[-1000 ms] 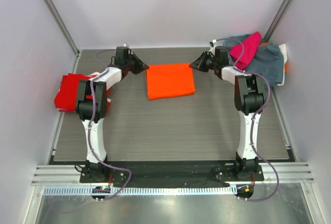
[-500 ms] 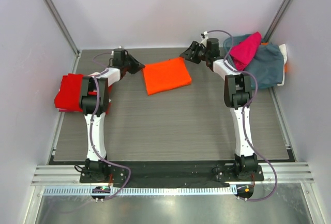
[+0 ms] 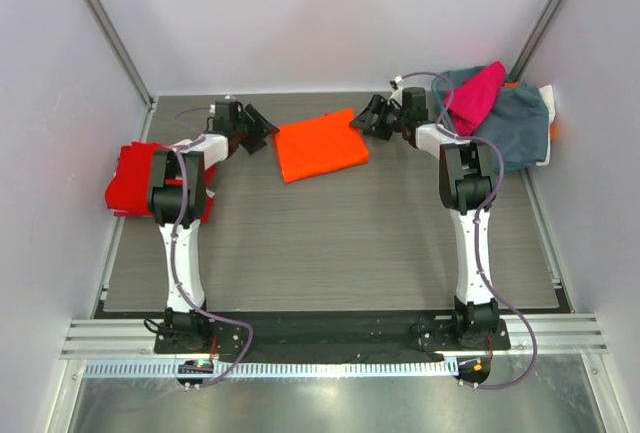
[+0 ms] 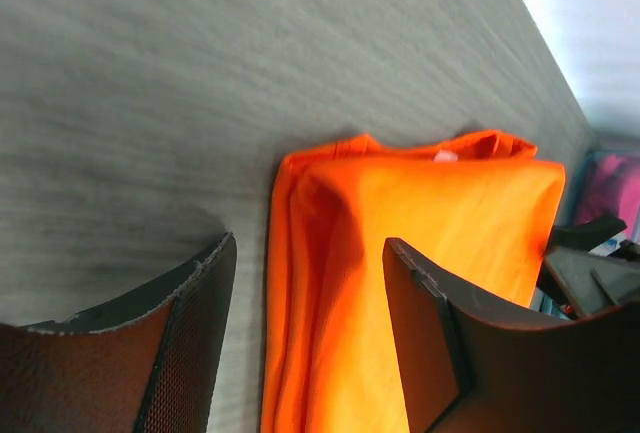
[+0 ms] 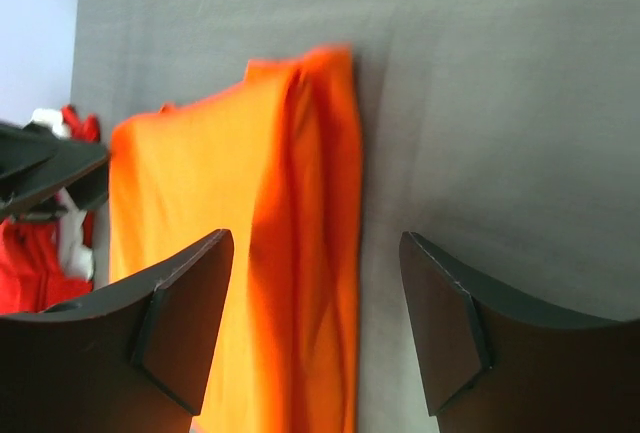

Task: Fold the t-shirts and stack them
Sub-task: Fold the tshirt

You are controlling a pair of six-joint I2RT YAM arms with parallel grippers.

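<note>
A folded bright orange t-shirt (image 3: 320,150) lies flat on the table at the back middle, turned slightly counter-clockwise. My left gripper (image 3: 266,131) stands open at its left edge, the fabric's layered edge (image 4: 310,283) lying loose between the jaws. My right gripper (image 3: 360,121) is open at its right edge, over the shirt's border (image 5: 320,243), gripping nothing. A red t-shirt (image 3: 135,178) lies bunched at the left wall. A magenta t-shirt (image 3: 475,93) sits on a pile at the back right.
A grey-blue garment (image 3: 515,128) lies under the magenta one in the back right corner. White walls and metal posts close the table (image 3: 330,243) in on three sides. Both arm bases stand at the near edge.
Both grippers have opened and let go of the orange t-shirt. The shirt shifted left and rotated slightly before coming to rest on the table.
</note>
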